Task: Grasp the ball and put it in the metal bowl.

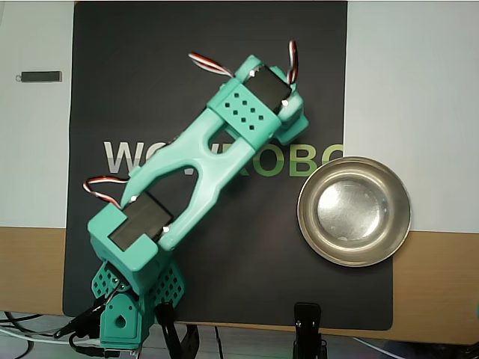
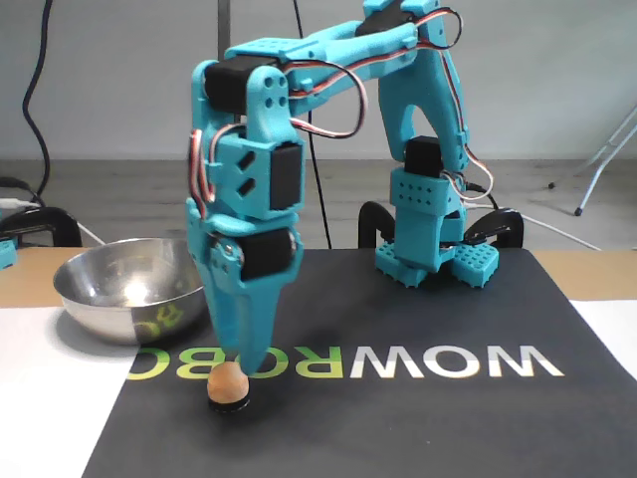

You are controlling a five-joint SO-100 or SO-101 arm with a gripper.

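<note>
The ball (image 2: pixel 227 381), a small tan sphere, rests on a little black base (image 2: pixel 228 404) on the black mat at the front of the fixed view. My gripper (image 2: pixel 250 364) points straight down, its tip just above and to the right of the ball; the fingers look pressed together with no gap and hold nothing. The metal bowl (image 2: pixel 129 289) stands empty to the left of the gripper, across the mat's edge. In the overhead view the bowl (image 1: pixel 353 211) lies right of the arm, and the arm hides both ball and gripper.
The black mat (image 1: pixel 247 262) with WOWROBO lettering covers the table's middle. The arm's base (image 2: pixel 430 244) is clamped at the mat's edge. A small dark bar (image 1: pixel 41 76) lies on the white surface at the overhead view's upper left.
</note>
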